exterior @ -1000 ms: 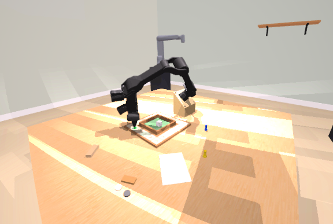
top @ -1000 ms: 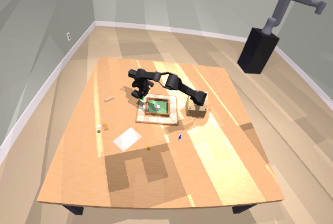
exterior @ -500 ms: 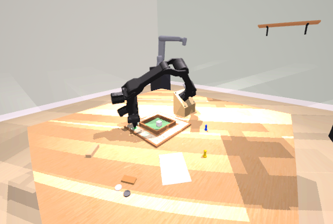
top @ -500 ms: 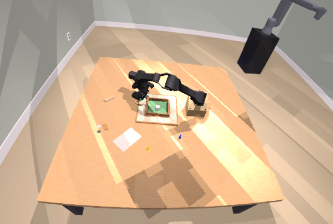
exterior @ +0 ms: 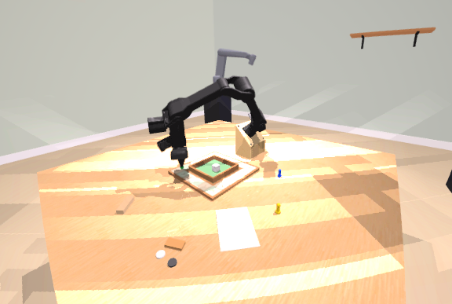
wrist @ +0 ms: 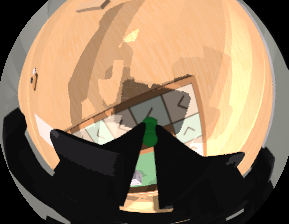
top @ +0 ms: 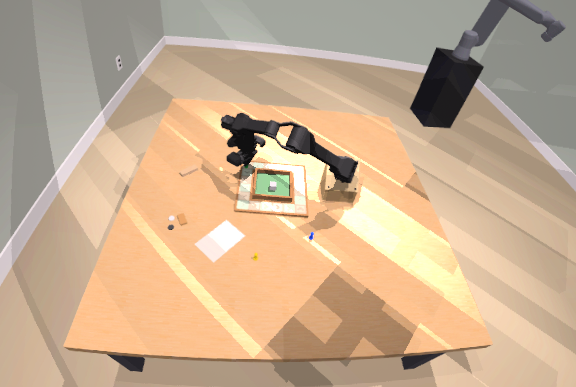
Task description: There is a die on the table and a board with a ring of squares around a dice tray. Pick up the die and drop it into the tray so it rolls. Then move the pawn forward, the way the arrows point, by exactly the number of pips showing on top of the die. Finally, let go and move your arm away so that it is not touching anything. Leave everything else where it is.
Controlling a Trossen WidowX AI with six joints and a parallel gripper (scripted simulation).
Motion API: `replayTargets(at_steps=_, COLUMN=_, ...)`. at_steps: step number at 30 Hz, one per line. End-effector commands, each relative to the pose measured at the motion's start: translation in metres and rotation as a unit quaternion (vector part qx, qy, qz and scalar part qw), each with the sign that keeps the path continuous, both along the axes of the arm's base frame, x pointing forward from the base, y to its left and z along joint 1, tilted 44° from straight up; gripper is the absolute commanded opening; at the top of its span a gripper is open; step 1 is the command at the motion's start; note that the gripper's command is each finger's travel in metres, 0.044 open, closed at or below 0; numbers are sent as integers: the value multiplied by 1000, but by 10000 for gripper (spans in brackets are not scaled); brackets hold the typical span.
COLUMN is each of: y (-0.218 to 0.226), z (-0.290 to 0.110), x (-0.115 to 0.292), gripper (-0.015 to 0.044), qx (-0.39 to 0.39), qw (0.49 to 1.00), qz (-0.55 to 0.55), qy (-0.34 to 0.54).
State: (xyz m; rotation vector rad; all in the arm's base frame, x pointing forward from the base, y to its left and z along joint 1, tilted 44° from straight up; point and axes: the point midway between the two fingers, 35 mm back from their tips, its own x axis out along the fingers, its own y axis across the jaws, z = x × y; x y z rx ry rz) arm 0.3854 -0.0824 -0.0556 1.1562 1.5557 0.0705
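The green pawn [wrist: 150, 132] is between my fingertips over a square near the board's corner. It shows as a small green spot in the top view [top: 246, 167] and the exterior view [exterior: 182, 167]. My gripper [wrist: 149, 127] [exterior: 181, 166] points down and is shut on it. The board [top: 271, 213] [exterior: 212, 198] has arrowed squares around the dice tray [top: 272, 199] [exterior: 212, 179]. The white die [top: 272, 185] [exterior: 216, 167] [wrist: 137, 177] lies on the tray's green floor. Its pips are too small to read.
A blue pawn [top: 311, 236] [exterior: 279, 173] and a yellow pawn [top: 255, 257] [exterior: 278, 208] stand off the board. A white sheet [top: 226, 236] [exterior: 238, 229], a wooden bar [top: 189, 170] [exterior: 125, 204], a brown block [top: 182, 219] [exterior: 175, 243] and white and black discs lie on the table.
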Motion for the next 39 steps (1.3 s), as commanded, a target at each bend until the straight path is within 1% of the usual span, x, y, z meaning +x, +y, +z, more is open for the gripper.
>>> replayTargets(at_steps=1, y=-22, z=21, x=-1, gripper=0, qx=-7, qw=1000, qz=-2, qy=-5)
replayTargets(at_steps=10, y=-60, z=67, x=-12, gripper=0, qx=-6, qw=1000, qz=-2, qy=-5)
replayTargets(at_steps=15, y=-62, z=71, x=-13, gripper=0, qx=-6, qw=1000, qz=-2, qy=-5)
replayTargets(at_steps=27, y=-9, z=95, x=-14, gripper=0, qx=-12, qw=1000, qz=-3, qy=-3)
replayTargets(at_steps=39, y=47, z=115, x=-29, gripper=0, qx=-13, qw=1000, qz=-4, qy=-3)
